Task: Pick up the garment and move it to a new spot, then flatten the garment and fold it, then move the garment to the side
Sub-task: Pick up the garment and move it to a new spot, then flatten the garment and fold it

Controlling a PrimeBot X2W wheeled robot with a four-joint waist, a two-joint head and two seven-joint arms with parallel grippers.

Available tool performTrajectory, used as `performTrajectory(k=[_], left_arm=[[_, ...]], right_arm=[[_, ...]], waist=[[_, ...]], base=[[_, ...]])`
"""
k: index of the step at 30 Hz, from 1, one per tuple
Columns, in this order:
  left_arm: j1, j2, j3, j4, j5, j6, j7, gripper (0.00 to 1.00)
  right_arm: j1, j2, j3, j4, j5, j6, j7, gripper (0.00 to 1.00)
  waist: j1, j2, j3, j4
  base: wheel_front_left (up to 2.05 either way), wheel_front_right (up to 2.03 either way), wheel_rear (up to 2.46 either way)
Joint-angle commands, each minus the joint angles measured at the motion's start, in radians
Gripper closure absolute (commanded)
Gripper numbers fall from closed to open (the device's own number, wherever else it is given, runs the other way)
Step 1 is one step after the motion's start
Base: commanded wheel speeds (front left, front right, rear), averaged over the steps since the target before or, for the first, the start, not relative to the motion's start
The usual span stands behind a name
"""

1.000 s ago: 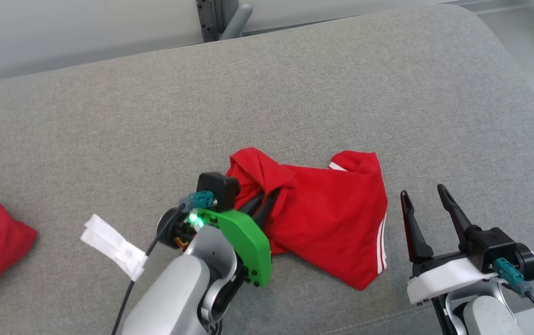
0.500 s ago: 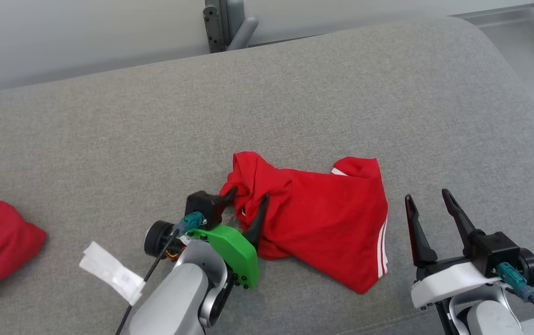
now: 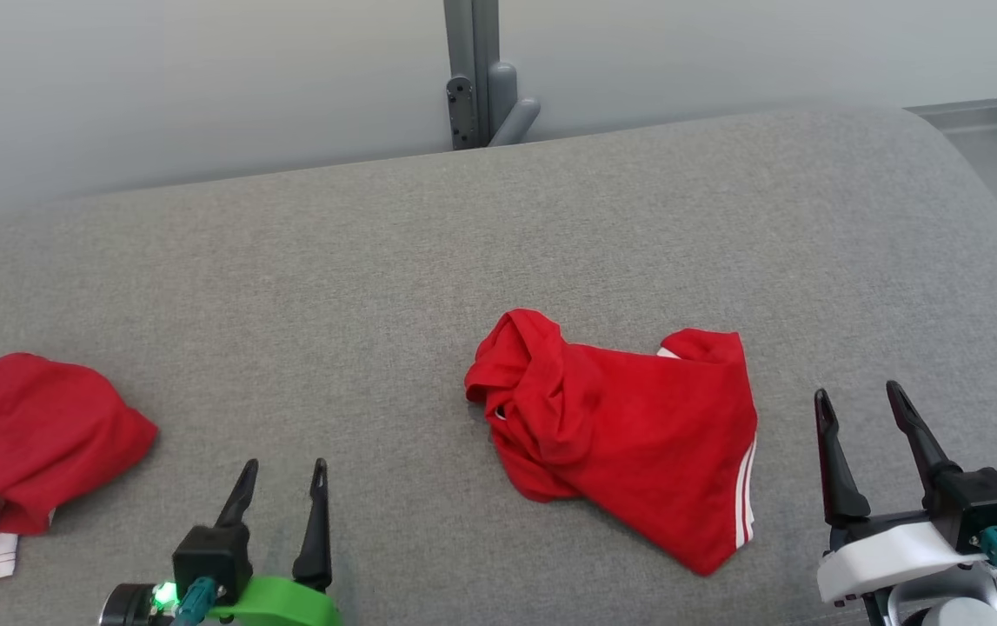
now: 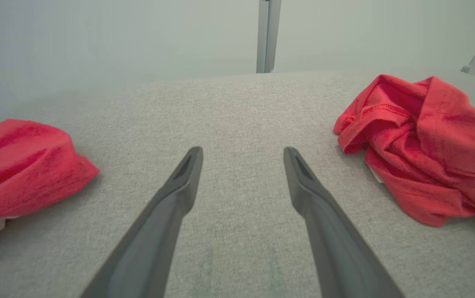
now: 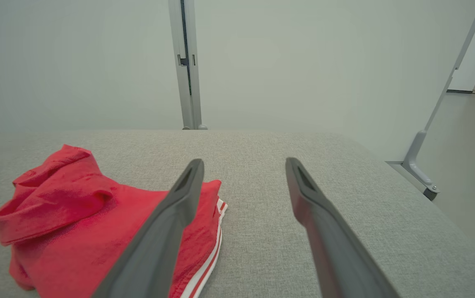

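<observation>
A crumpled red garment [image 3: 628, 430] with white side stripes lies on the grey cushioned surface [image 3: 463, 261], a little right of centre. It also appears at the right in the left wrist view [image 4: 423, 145] and at the lower left in the right wrist view [image 5: 75, 215]. My left gripper [image 3: 282, 474] stands open at the bottom left, well clear of the garment, with nothing between its fingers. My right gripper [image 3: 859, 396] is open at the lower right, just beside the garment's striped edge and not touching it.
A second red garment [image 3: 20, 443] with white lettering lies at the far left edge, also seen in the left wrist view [image 4: 18, 165]. A grey metal post [image 3: 472, 74] rises behind the surface. The cushion's rounded right edge drops to the floor [image 5: 469, 165].
My left gripper has let go of the garment's bunched left end and drawn back to the lower left, open. The head camera has shifted, moving the whole picture.
</observation>
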Motion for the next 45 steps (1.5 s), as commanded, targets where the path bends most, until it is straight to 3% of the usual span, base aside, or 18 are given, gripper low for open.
performTrajectory(k=[1,7,15,25,39,45], left_arm=[[0.04,0.009,0.025,-0.026,0.003,0.006,-0.006,0.0],[0.176,-0.003,0.166,-0.12,0.055,-0.021,-0.007,0.0],[0.252,-0.057,0.294,-0.158,0.125,-0.132,-0.007,0.0],[0.253,-0.12,0.388,-0.144,0.194,-0.23,-0.007,0.0],[0.237,-0.179,0.465,-0.122,0.25,-0.297,-0.007,0.0],[0.173,-0.2,0.393,-0.109,0.213,-0.324,-0.005,0.0]], right_arm=[[0.018,-0.008,-0.005,-0.004,-0.011,0.0,-0.004,0.0],[0.046,-0.02,-0.013,0.007,-0.02,0.0,-0.004,0.0],[0.071,-0.022,0.002,0.034,-0.025,0.0,-0.004,0.0],[0.07,-0.015,0.027,0.054,-0.022,0.0,-0.004,0.0],[0.053,-0.014,0.038,0.053,-0.015,0.0,-0.004,0.0],[0.037,-0.027,0.035,0.038,-0.014,0.0,-0.004,0.0]], waist=[[0.0001,0.0,-0.027,0.037],[0.0001,0.0,-0.039,0.077],[0.0001,0.0,-0.058,0.111],[0.0001,0.0,-0.063,0.111],[0.0001,0.0,-0.058,0.091],[0.0001,0.0,-0.045,0.055]], base=[[0.0,0.0,0.0],[0.0,0.0,0.0],[0.0,0.0,0.0],[0.0,0.0,0.0],[0.0,0.0,0.0],[0.0,0.0,0.0]])
